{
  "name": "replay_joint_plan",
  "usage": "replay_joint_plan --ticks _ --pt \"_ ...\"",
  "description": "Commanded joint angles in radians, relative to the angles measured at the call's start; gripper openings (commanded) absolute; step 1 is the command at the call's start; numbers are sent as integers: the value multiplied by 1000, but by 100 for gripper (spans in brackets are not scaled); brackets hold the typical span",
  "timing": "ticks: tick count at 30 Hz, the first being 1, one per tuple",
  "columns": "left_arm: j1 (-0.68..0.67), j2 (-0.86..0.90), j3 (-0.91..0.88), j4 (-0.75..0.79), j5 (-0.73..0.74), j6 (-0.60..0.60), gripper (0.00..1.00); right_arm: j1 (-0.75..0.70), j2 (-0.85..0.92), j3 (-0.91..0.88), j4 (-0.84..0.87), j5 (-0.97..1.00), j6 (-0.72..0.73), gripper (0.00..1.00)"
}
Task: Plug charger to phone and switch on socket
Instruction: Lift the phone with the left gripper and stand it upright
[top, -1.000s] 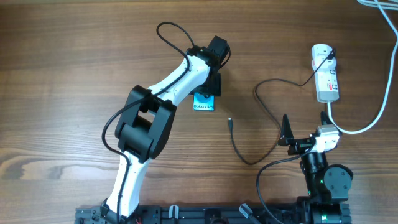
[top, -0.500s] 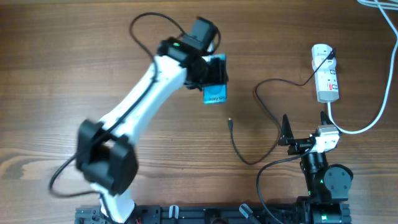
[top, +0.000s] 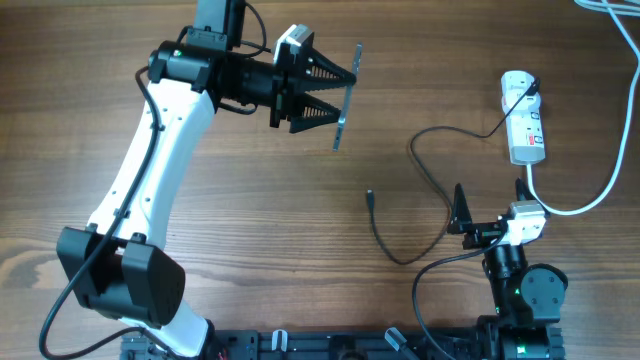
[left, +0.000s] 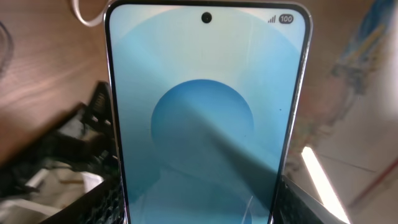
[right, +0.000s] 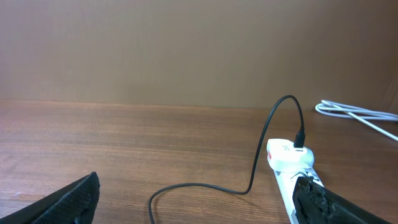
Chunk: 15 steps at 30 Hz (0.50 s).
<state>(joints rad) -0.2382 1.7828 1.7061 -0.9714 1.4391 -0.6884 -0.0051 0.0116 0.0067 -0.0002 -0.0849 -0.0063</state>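
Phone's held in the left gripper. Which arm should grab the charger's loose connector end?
Right. The right gripper is open and empty, with the charger cable lying beside it on the table; the left gripper is shut on the phone.

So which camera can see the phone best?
The left wrist view: the phone faces it, its blue screen filling the picture. The overhead view catches it only edge-on, a thin strip in the left gripper. The right wrist view does not show it.

Left arm (top: 150, 170): white links, black joints, black cable; ribbed black pincer (top: 346, 92).
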Motion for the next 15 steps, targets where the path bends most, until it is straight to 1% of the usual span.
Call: replay_joint_plan --ticks 1,4,5,6,8,10,11,15 --pt "8 -31 11 3 116 -116 64 5 -8 -1 2 10 -18 100" --pt "8 -31 11 3 116 -168 64 5 -8 -1 2 10 -17 100" --pt "8 -31 11 3 116 -197 64 5 -8 -1 1 10 -18 100" --pt "8 -31 11 3 106 -259 62 5 -8 -1 1 10 -17 100" --pt "8 -31 11 3 59 -317 62 5 -8 -1 2 10 -17 100" --pt "15 -31 11 26 -46 -403 61 5 -8 -1 1 10 -18 100" --pt "24 -31 11 49 -89 -425 61 5 -8 -1 1 10 -17 100" --pt "78 -31 11 78 -109 -427 61 5 -8 -1 1 10 -17 100"
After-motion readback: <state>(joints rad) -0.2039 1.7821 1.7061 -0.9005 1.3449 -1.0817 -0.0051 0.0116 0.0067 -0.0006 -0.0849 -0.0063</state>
